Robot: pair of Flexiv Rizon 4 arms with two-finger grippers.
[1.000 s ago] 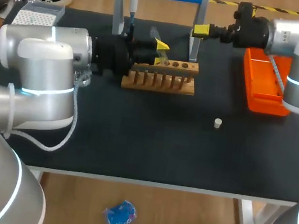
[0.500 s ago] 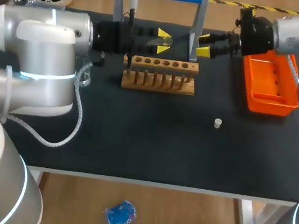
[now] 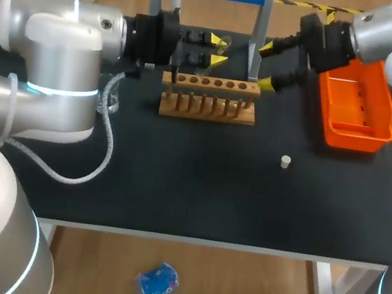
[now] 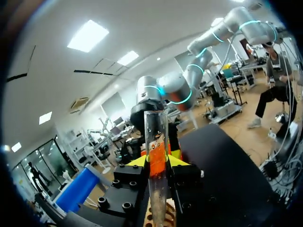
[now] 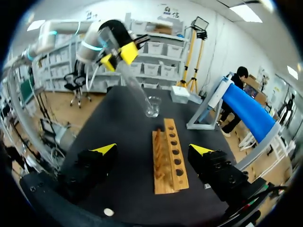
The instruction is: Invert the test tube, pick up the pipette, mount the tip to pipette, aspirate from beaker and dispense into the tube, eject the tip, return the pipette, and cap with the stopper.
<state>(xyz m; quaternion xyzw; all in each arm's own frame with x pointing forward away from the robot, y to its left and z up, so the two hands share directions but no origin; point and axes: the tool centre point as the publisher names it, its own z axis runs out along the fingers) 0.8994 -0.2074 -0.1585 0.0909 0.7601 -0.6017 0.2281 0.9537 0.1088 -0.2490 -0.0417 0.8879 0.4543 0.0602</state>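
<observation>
Black surface point(image 3: 196, 192) carries it all. Your orange tray point(image 3: 355, 132) sits at its right edge, and the wooden rack point(image 3: 210, 97) is mid-surface toward the back. Your left pincer point(image 3: 213, 49) is clenched on the test tube point(image 4: 156, 161), holding it tilted, up off the surface by the rack's middle. Your right pincer point(image 3: 268, 65) hangs released, fingers spread wide, by the rack's right end. The beaker point(image 5: 152, 106) stands just past the rack's left end. The little white stopper point(image 3: 285, 160) lies alone in front of the rack.

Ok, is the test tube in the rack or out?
Out: the left gripper is shut on the test tube, held tilted in the air beyond the rack.
</observation>
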